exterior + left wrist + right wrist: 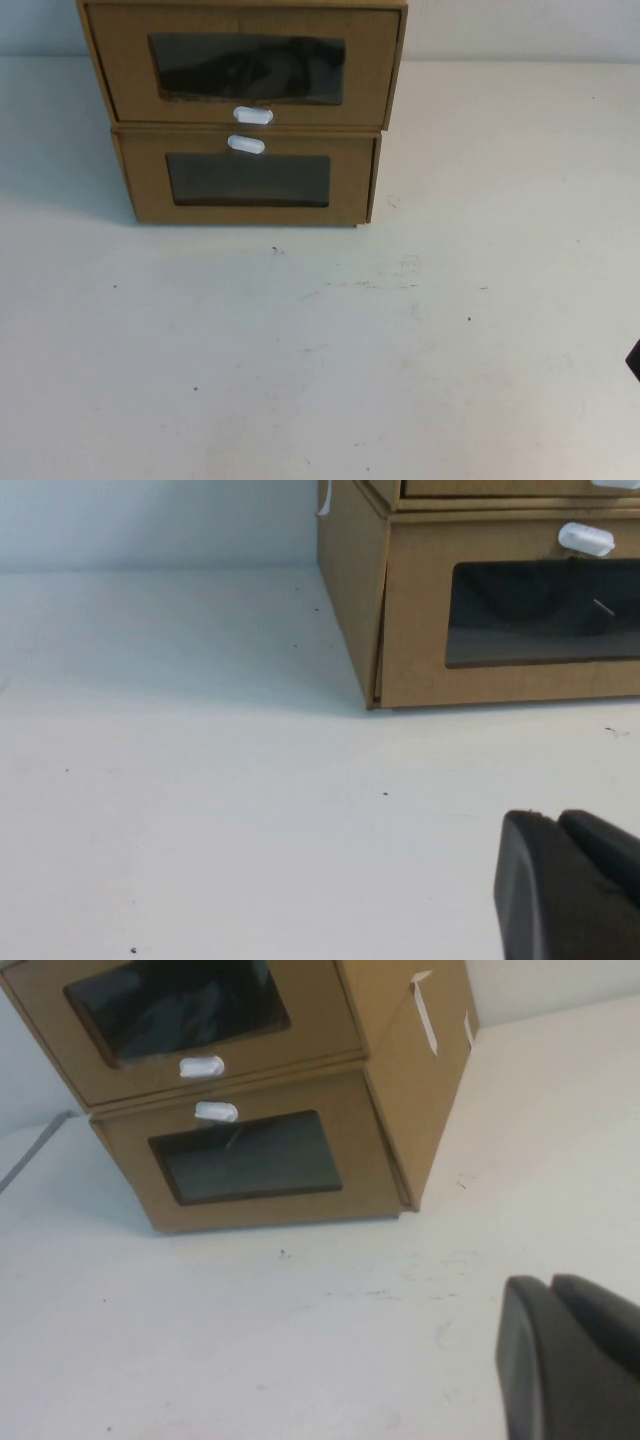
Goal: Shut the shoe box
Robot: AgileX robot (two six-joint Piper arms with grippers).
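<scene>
Two brown cardboard boxes are stacked at the back of the table. The upper one is the shoe box, with a dark clear window and a white pull tab below that window; it also shows in the right wrist view. Its drawer front looks about level with the box below, and I cannot tell if it stands out a little. My left gripper hangs low over the table, left of and nearer than the boxes, shut and holding nothing. My right gripper hovers to their right front, likewise shut and holding nothing.
The lower cardboard box carries its white tab above its window. The white table stretches bare in front of the stack, marked with small dark specks. A dark bit of the right arm shows at the right edge.
</scene>
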